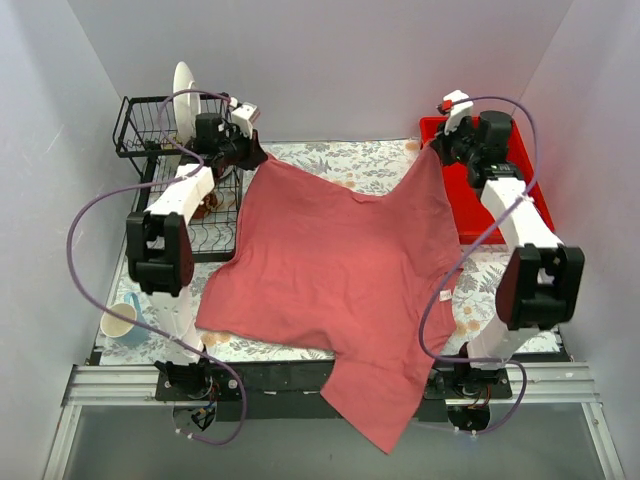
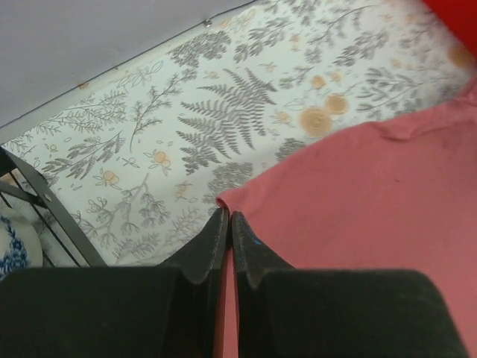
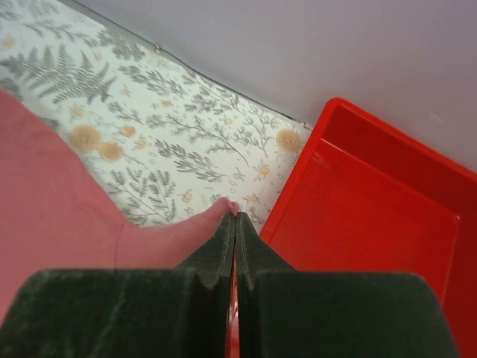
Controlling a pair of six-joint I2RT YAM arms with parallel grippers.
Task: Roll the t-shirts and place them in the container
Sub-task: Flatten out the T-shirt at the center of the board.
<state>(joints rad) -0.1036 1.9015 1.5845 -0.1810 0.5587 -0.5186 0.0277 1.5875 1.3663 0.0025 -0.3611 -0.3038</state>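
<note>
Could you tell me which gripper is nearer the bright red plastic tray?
Right. The right gripper is beside the tray's left edge; the left gripper is by the black wire rack.

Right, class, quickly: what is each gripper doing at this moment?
Left gripper: closed on one corner of the salmon-pink t-shirt.
Right gripper: closed on its other far corner.

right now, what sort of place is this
Probably a staged test booth, not a kitchen: plain walls box in a floral-cloth table with a wire dish rack, a red tray and a t-shirt.
</note>
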